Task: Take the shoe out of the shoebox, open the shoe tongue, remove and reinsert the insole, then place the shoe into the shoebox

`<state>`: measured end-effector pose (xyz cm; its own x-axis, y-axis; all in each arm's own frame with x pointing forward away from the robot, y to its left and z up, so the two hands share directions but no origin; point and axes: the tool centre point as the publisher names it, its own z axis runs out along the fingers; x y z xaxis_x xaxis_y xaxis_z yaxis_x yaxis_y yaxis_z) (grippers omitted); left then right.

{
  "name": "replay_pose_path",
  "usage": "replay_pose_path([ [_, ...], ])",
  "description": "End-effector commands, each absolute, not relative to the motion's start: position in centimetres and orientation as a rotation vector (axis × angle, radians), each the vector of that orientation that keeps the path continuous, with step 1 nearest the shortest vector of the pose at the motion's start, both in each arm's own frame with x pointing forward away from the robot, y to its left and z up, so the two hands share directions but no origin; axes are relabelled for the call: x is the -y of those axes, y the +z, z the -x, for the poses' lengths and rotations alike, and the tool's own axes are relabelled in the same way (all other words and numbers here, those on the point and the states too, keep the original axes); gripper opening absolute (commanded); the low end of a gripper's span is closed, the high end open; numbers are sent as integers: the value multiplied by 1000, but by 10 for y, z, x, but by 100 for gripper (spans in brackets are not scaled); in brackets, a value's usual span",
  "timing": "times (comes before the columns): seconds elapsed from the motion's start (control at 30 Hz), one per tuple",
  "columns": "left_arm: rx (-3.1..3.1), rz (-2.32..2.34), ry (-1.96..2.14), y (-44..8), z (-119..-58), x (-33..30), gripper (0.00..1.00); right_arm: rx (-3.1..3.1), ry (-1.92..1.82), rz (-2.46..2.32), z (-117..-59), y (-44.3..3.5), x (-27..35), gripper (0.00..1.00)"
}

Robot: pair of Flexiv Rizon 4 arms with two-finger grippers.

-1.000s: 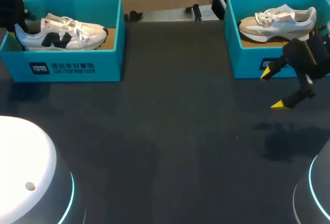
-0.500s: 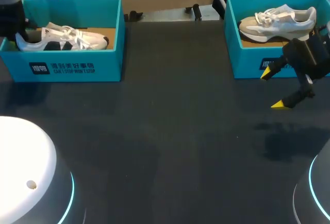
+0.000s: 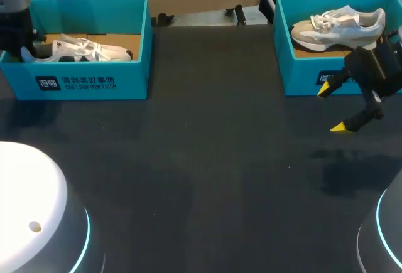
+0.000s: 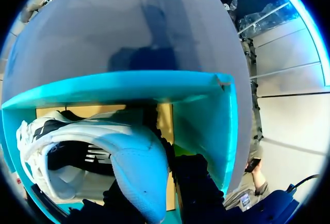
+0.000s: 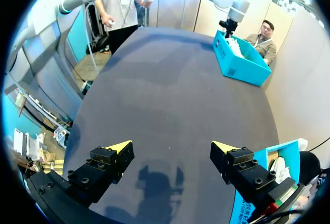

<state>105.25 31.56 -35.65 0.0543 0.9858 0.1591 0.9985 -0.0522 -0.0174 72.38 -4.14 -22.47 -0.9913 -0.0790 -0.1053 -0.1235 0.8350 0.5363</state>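
Dark table (image 3: pixel 207 160), shoe (image 3: pixel 94 50) inside left shoebox (image 3: pixel 135 75)

Shoeboxes on the tabletop (image 3: pixel 207 160): two (both teal), left shoebox (image 3: pixel 94 83) and right shoebox (image 3: pixel 301 75). Shoes: two, one white shoe (image 3: pixel 88 48), one beige shoe (image 3: pixel 342 25), one per box.

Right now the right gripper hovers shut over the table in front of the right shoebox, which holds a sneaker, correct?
No: the right wrist view shows the right gripper open, yellow tips wide apart. Otherwise right: it hovers over the table before the right shoebox holding a sneaker.
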Motion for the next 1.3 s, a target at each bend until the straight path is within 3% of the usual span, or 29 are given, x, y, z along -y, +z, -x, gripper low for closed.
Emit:
replay_pose_path([
  [0.03,2069,2180,-151,-363,-1061,-317,0,-2935,862,161,-724,-225,41,100],
  [0.67,2049,2130,-149,-384,-1061,-319,0,-2935,862,161,-724,-225,41,100],
  [0.77,2047,2127,-146,-385,-1060,-320,10,-2935,862,161,-724,-225,41,100],
  [0.9,2040,2129,-142,-386,-1059,-320,37,-2935,862,161,-724,-225,41,100],
  [1.3,2030,2161,-134,-374,-1054,-316,40,-2935,862,161,-724,-225,41,100],
])
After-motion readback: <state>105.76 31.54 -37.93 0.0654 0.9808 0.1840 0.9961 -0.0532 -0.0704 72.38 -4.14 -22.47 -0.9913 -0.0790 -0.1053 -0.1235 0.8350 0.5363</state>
